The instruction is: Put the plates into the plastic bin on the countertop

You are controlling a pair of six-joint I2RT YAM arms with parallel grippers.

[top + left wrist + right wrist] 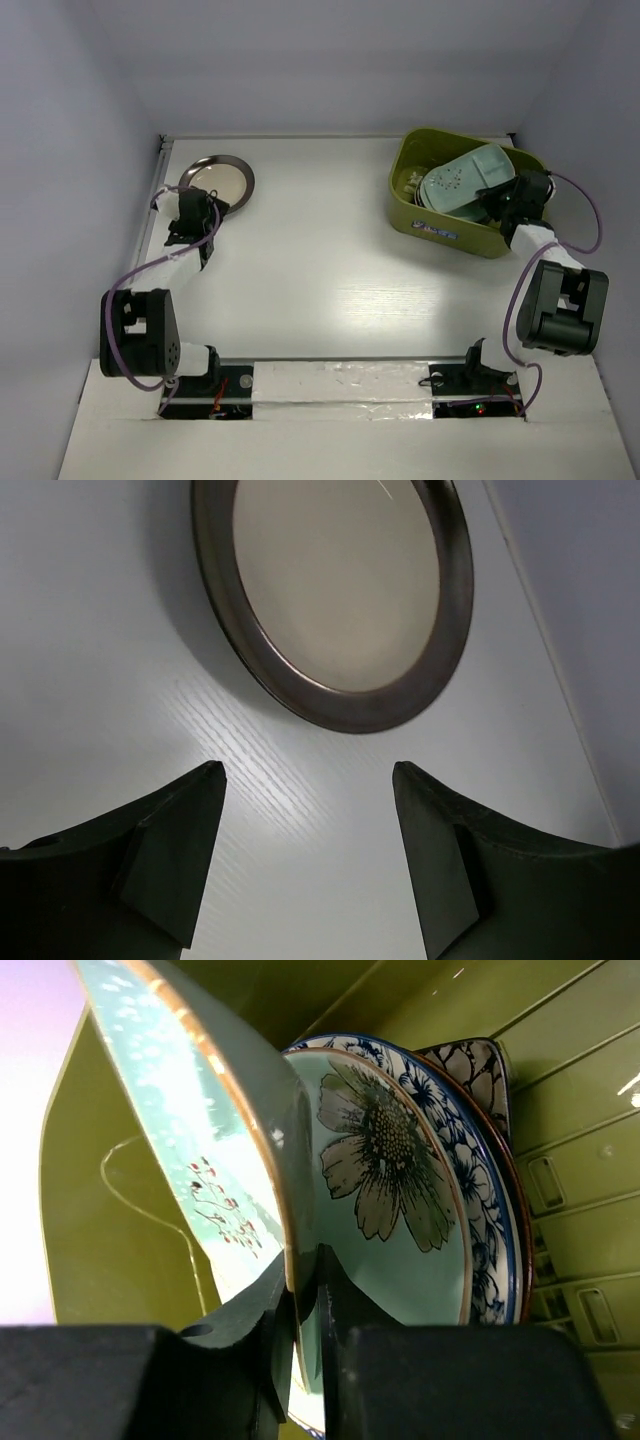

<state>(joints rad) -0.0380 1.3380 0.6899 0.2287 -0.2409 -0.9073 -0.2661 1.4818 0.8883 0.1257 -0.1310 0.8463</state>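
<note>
The white countertop (320, 260) is holding everything up. The plastic bin (440, 232) is sitting at its far right side. It is olive green with round corners and is wider than any plate, so plates are fitting inside it easily.

Most of the plates are piling up in the bin. The biggest one on show is the mint rectangular plate (470, 178). It has little walls that split it into parts, tiny red twigs painted on it and a thin brown edge. It is tilting over the pile, most likely because it is on its way down and is not lying flat yet.

Under it the mint round plate (400, 1190) is lying with a big grey flower on its face. A blue-and-white plate (480, 1210) is peeking out behind that one, and a corner of the black square plate (470, 1065) is poking out past both. They are sitting close together, which is saving room.

One plate is not in the bin. The metal-rimmed plate (220, 180) is lying flat at the far left of the countertop, well apart from the bin. It is round and cream with a dark shiny ring.

The right gripper (305, 1290) is reaching into the bin and pinching the edge of the mint rectangular plate, so the plate is not dropping. The left gripper (305, 780) is hanging just beside the metal-rimmed plate with its fingers spread wide and nothing between them, probably getting ready to grab it.
</note>
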